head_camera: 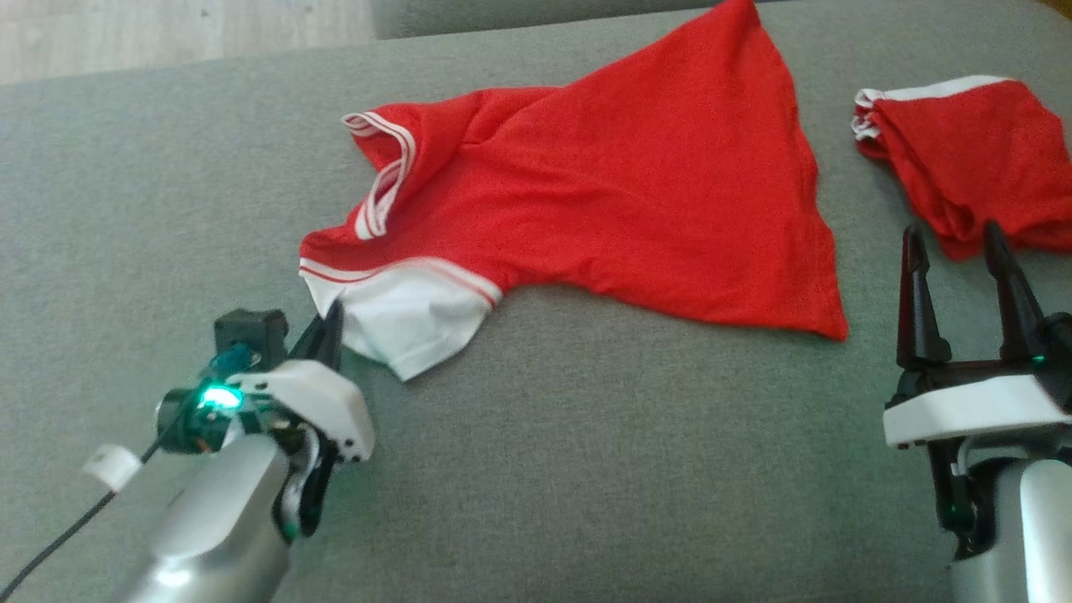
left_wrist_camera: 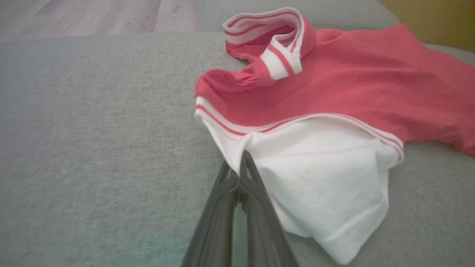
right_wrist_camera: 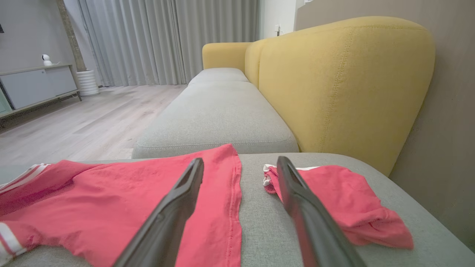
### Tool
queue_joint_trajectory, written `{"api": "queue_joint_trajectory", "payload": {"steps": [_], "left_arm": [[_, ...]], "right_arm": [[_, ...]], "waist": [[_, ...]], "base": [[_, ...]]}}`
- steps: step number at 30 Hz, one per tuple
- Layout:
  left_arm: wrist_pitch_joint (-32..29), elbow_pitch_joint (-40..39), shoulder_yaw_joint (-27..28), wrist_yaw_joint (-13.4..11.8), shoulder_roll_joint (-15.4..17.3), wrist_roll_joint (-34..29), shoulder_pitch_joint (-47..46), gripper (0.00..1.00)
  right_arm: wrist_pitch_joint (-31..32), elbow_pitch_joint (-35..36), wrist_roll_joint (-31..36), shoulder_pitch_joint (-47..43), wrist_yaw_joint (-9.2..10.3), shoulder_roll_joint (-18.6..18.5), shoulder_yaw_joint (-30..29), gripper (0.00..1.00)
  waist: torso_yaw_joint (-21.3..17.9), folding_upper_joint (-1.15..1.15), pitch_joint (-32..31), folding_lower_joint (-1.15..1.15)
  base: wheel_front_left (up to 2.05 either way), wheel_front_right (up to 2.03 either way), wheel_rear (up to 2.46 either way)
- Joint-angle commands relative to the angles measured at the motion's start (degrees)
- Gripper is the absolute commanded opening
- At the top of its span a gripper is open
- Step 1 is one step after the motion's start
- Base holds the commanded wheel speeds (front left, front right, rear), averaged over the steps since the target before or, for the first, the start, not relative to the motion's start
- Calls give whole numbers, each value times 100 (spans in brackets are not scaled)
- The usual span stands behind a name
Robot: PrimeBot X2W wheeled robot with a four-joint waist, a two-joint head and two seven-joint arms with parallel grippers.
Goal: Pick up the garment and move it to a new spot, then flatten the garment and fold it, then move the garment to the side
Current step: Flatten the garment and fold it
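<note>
Lying spread on the grey sofa seat (head_camera: 586,469), the garment (head_camera: 620,184), a red shirt, stretched away ahead of our left pincer (head_camera: 332,322) and off to its right. Its white sleeve (left_wrist_camera: 326,174) was the part nearest that pincer. We had the two dark fingers clenched together, their tips meeting on the sleeve's near edge and pinching the white cloth there, as far as the left wrist view let us judge. Just beyond the tips ran the sleeve's red-and-white striped seam, and farther ahead the striped collar (left_wrist_camera: 274,44) stood up in a loop. The red body fanned out to the right of the left pincer, and its hem corner (head_camera: 833,327) ended near the left side of our right pincer (head_camera: 959,251). That right pincer was released, its fingers wide apart and holding nothing. Between them, in the right wrist view, we saw a strip of bare grey cushion and, just to its left, the garment's hem. Ahead and to the right of the right pincer lay a second red garment (head_camera: 971,159), bunched, with white trim, apart from the first. Beyond it rose a yellow backrest (right_wrist_camera: 345,81). Far to the left of the right pincer we saw a pale wooden floor (right_wrist_camera: 92,118), grey curtains (right_wrist_camera: 167,40) and a low cabinet (right_wrist_camera: 33,85).
</note>
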State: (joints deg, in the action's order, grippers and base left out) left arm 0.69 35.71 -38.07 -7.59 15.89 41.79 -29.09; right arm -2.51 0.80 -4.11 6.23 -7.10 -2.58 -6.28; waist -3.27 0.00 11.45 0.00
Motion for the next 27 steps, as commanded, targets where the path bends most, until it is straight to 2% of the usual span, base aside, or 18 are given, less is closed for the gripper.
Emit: {"api": "queue_joint_trajectory", "payload": {"steps": [1,9,15,17,22,26,27], "left_arm": [[-47,-258,159,-39,264,-26,-80,0],[-870,-1408,177,-177,1086,7,123,0],[-1246,-2341,294,-474,1540,-46,122,0],[-1292,-2757,356,-613,1660,-21,279,0],[-1291,-3925,476,-1150,1961,-101,873,0],[-1448,-4782,464,-1539,2043,-7,1438,0],[-1467,-4815,461,-1559,2040,34,1506,0]], "right_arm": [[12,182,-37,19,-39,-30,116,100],[12,147,-77,32,-39,-30,161,100],[23,109,-89,9,-39,-30,170,100],[21,85,-90,-18,-39,-30,147,100],[0,59,-100,-79,-39,-30,95,100],[-21,7,-97,-116,-39,-30,45,100],[-25,-6,-103,-108,-39,-30,64,100]], "waist": [[64,0,-55,0],[68,0,-10,0],[-45,0,-14,0],[-71,0,-31,0],[-89,0,-91,0],[-18,0,-128,0],[-12,0,-126,0]], "base": [[0,0,0],[0,0,0],[0,0,0],[0,0,0],[0,0,0],[0,0,0],[0,0,0]]}}
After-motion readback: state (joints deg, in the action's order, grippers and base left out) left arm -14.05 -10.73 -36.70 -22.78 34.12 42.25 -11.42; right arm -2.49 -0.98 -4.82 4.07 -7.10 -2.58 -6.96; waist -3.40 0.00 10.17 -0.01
